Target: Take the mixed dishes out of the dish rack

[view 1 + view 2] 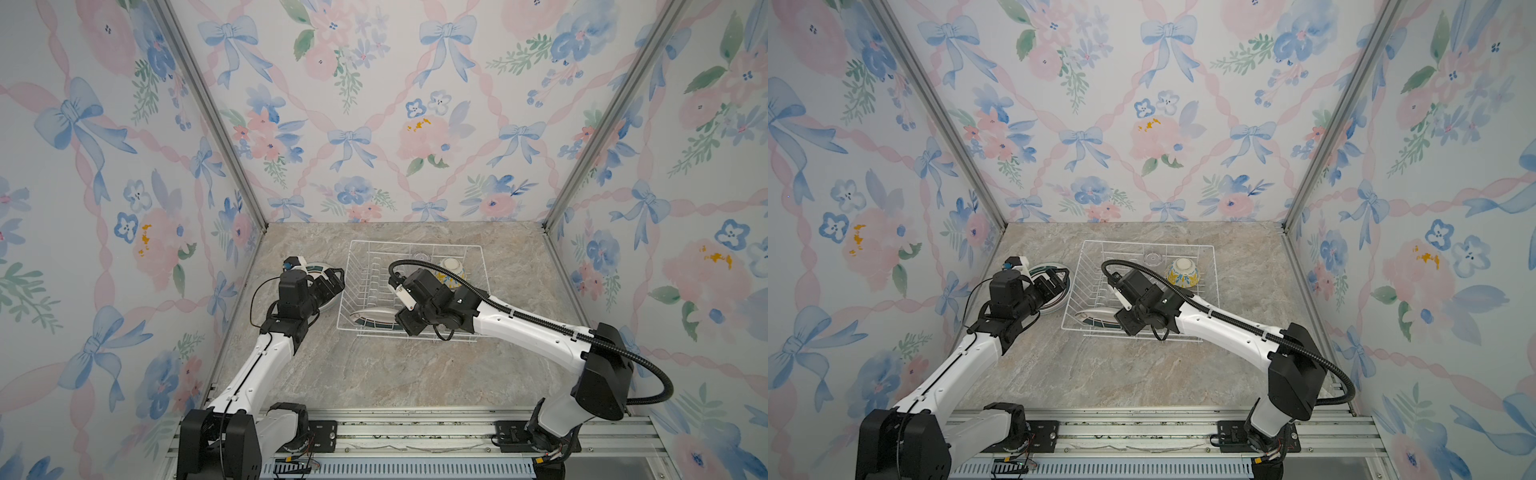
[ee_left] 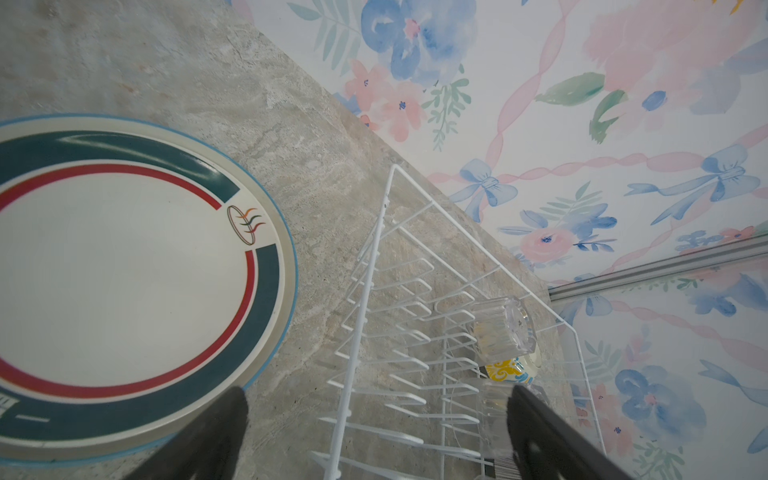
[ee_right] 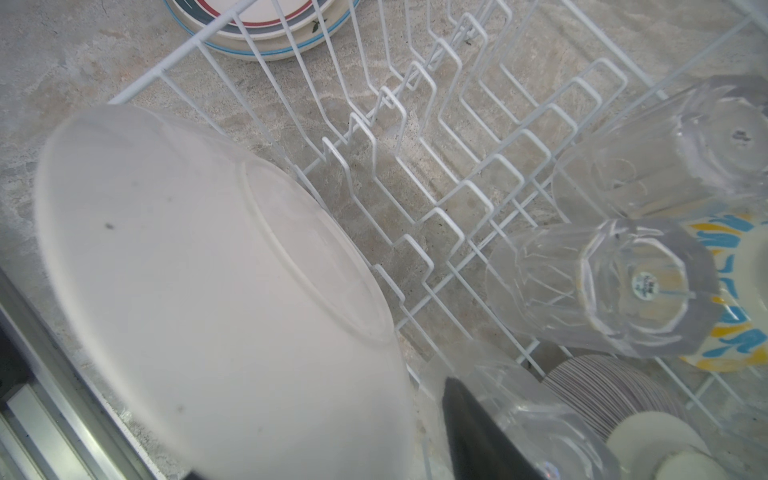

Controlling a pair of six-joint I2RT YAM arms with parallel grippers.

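Note:
The white wire dish rack [image 1: 415, 243] stands mid-table. At its near end a teal-rimmed plate [image 1: 370, 316] leans on edge, showing its white underside [image 3: 208, 270] in the right wrist view. My right gripper [image 3: 332, 415] is open and straddles this plate's rim. One black finger [image 3: 478, 432] shows with a gap to the plate; the other is hidden behind it. Three clear cups [image 3: 602, 291], a yellow-blue bowl [image 1: 451, 270] and a striped bowl [image 3: 602, 395] sit upside down in the rack. My left gripper [image 2: 376, 399] is open and empty, above the marble beside the rack.
A stack of plates [image 2: 124, 270] topped by one with teal and red bands lies on the marble left of the rack, under my left wrist. Floral walls close in the back and both sides. A metal rail [image 1: 415, 428] runs along the front edge.

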